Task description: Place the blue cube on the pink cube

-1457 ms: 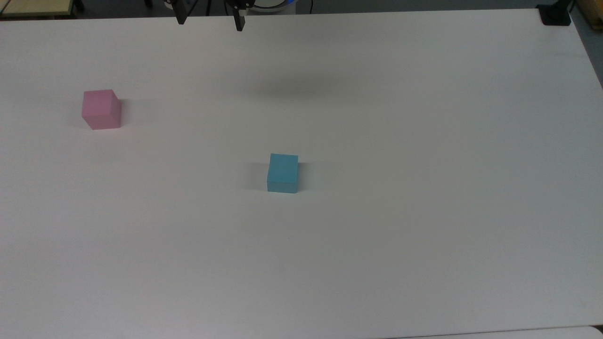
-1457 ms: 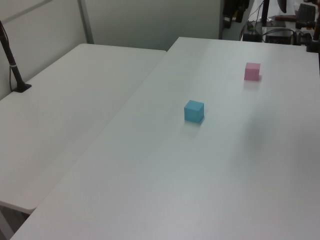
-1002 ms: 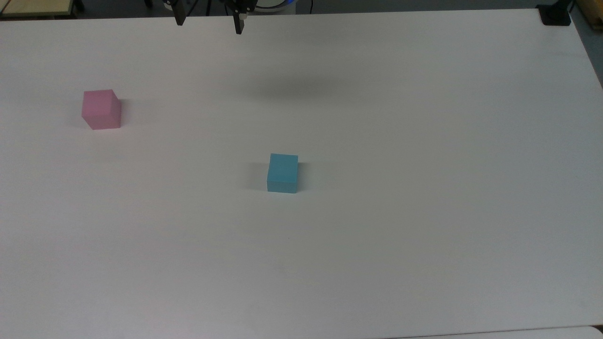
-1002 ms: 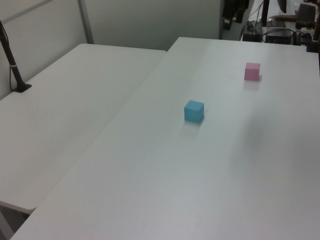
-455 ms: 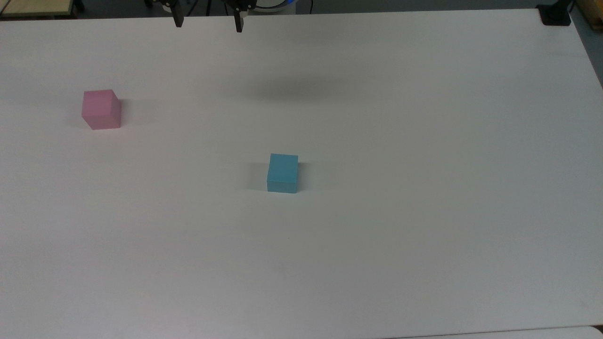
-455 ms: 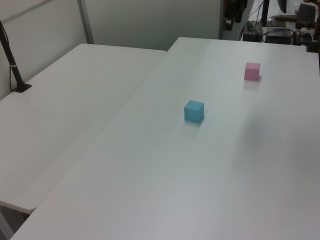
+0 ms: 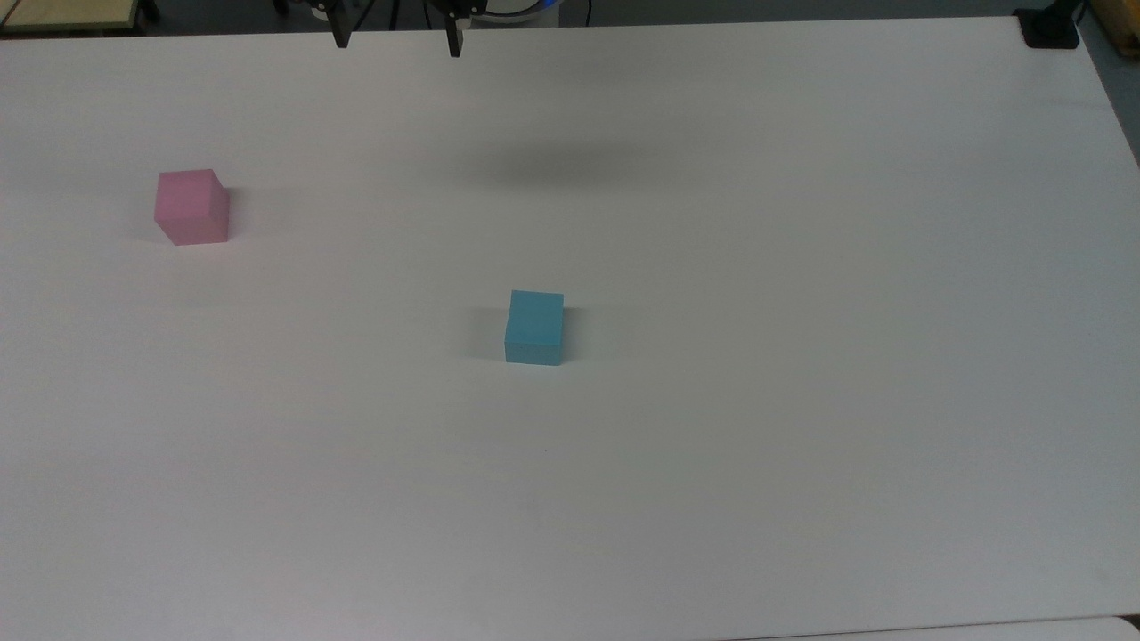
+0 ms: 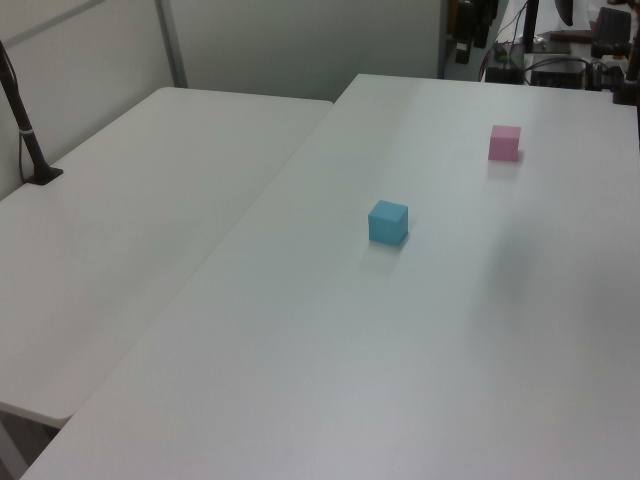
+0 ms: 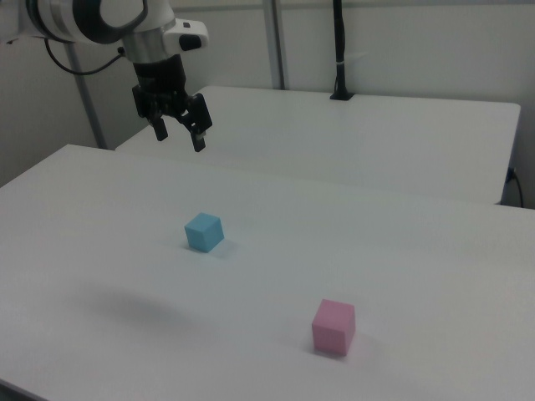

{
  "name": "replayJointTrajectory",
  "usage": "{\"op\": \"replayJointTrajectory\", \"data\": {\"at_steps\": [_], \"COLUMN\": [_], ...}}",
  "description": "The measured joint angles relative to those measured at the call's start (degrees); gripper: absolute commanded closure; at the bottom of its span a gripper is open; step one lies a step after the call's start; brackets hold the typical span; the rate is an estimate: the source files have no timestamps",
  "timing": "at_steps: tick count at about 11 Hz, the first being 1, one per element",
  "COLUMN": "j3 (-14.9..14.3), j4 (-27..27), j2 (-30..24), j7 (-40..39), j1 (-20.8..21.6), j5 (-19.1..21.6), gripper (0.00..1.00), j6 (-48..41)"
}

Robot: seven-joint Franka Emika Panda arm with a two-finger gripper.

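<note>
The blue cube (image 7: 534, 327) (image 8: 388, 222) (image 9: 204, 231) rests on the white table near its middle. Far off, at the top view's left, the pink cube (image 7: 191, 206) (image 8: 504, 143) (image 9: 333, 327) sits alone. My gripper (image 7: 397, 44) (image 9: 180, 135) hangs high above the table at the top view's upper edge, open, its two black fingers wide apart with nothing between them. It is well away from both cubes.
The white table (image 7: 802, 356) carries just the two cubes. A second white table (image 8: 120, 230) adjoins it at the left view's left, with a black pole (image 8: 25, 130) on it. A black mount (image 7: 1051, 27) sits at the top view's upper right corner.
The gripper's fingertips have shifted slightly toward the top view's upper edge. Both cubes stay where they were.
</note>
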Motion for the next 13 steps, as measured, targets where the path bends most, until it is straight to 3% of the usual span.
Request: {"op": "replayJointTrajectory", "data": {"at_steps": [13], "j3": [0.58], "j4": [-0.04], "j2": [2.4], "j7": [-3.5], "j1": [0.05], "j5": [0.01], "gripper": [0.0], "j6": [1.37]}}
